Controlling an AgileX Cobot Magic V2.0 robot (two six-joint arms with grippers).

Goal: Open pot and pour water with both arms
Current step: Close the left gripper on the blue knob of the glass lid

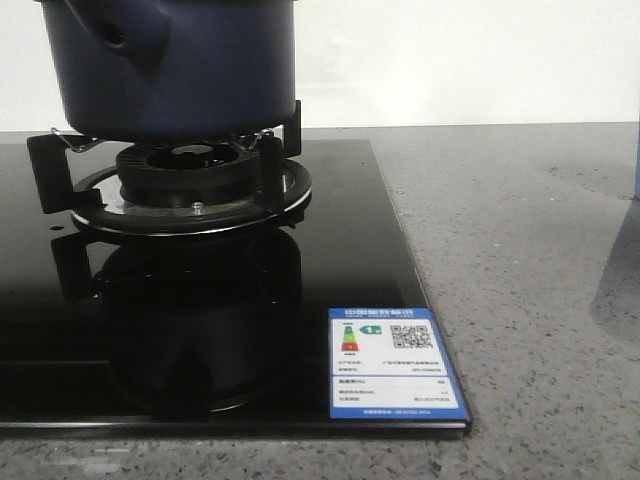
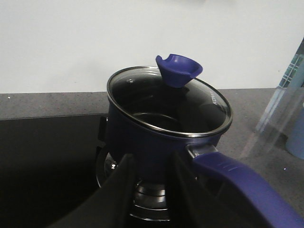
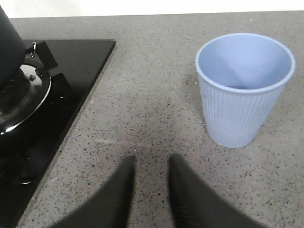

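The pot (image 1: 170, 65) sits on the burner (image 1: 185, 175) of the black hob (image 1: 350, 260), its glass lid (image 2: 168, 102) still on. The left gripper (image 2: 152, 190) hangs empty, jaws narrowly parted, near the pot's handle (image 2: 237, 183). The right gripper (image 3: 151, 190), likewise parted and empty, hovers over the bench (image 3: 152, 95) between hob and light blue cup (image 3: 243, 88)

Wall (image 1: 480, 60): plain white, at 12 o'clock behind the counter.
Countertop (image 1: 520, 230): grey speckled stone, spreading toward 3 o'clock.
Light: soft, even, with faint reflections.
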